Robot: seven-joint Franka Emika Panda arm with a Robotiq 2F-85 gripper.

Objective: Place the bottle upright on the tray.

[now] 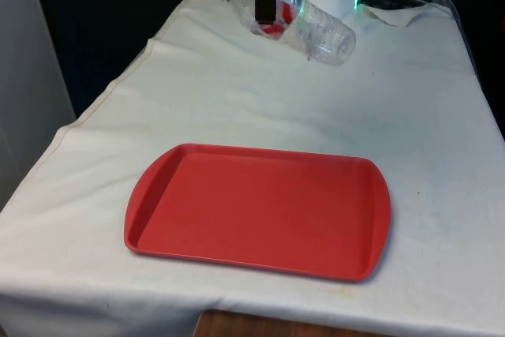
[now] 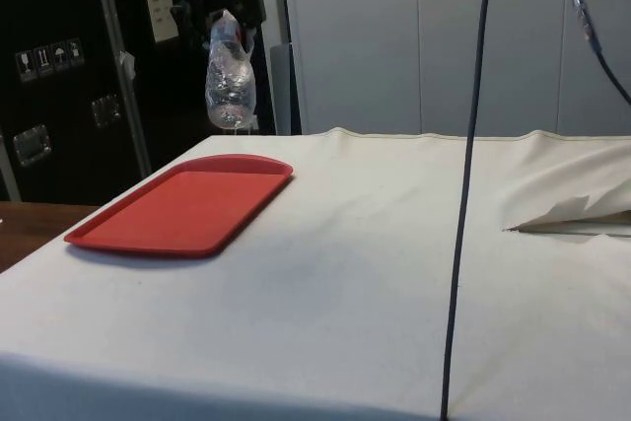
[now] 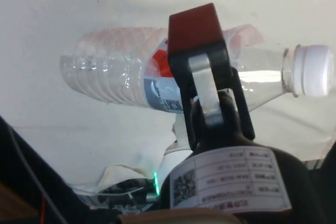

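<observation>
Bottle [image 1: 316,28] hung tilted in the air, clamped at its label by the claw [image 1: 267,7], toward twelve o'clock from the tray [image 1: 260,209]. Carrying step; next needed righting, then lowering.

Pincer [image 1: 266,7] grips tilted clear bottle [image 1: 316,29] beyond red tray [image 1: 260,211]
</observation>
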